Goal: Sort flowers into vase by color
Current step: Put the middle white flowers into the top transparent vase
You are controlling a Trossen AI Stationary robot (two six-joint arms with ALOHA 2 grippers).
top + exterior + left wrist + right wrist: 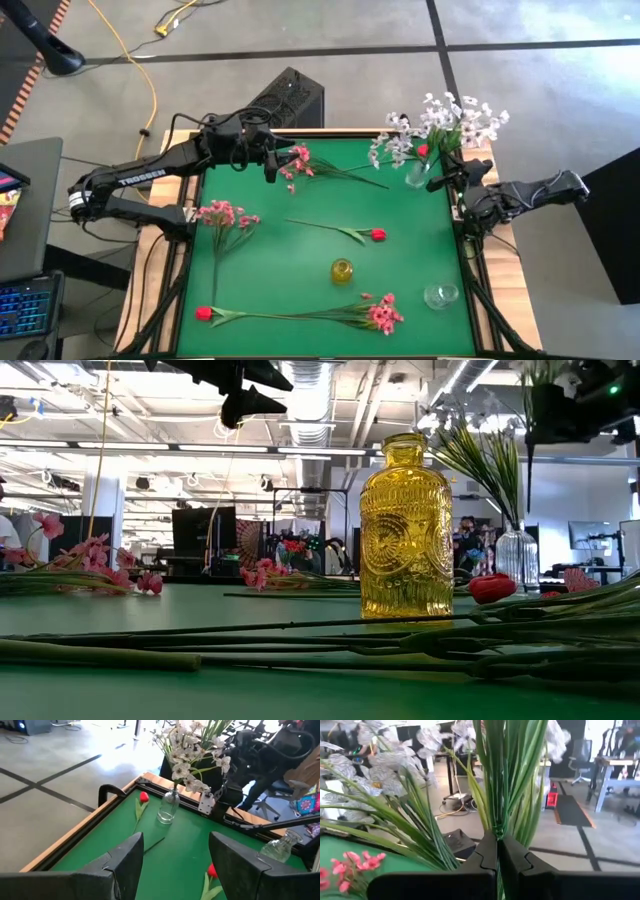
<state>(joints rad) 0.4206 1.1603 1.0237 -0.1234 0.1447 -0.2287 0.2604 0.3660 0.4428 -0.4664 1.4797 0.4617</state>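
Observation:
White flowers (440, 125) stand in a clear vase (418, 175) at the far right. My right gripper (497, 851) is beside it, shut on a green stem. My left gripper (172, 867) hangs open over the far left, above a pink spray (300, 165) that lies flat, with nothing between its fingers. A red bud (144, 797) shows beside the clear vase. Another red flower (378, 235) lies mid-table behind the yellow vase (342, 270). A pink spray (225, 215) lies at the left. A red flower (205, 313) and a pink spray (380, 315) lie along the near edge. My right gripper pinches a green stem (497, 832) of the white flowers between its two fingers, just below a tuft of long leaves. The fingers come in level from the table's right and lie across the upright stem. A thin stem (527, 480) runs down toward the clear vase (517, 555).
A second clear vase (440, 295) stands empty at the near right. A wooden rim (175, 300) frames the green table. A black box (290, 100) sits on the floor beyond the far edge. The bare green between the yellow vase and the left pink spray is free.

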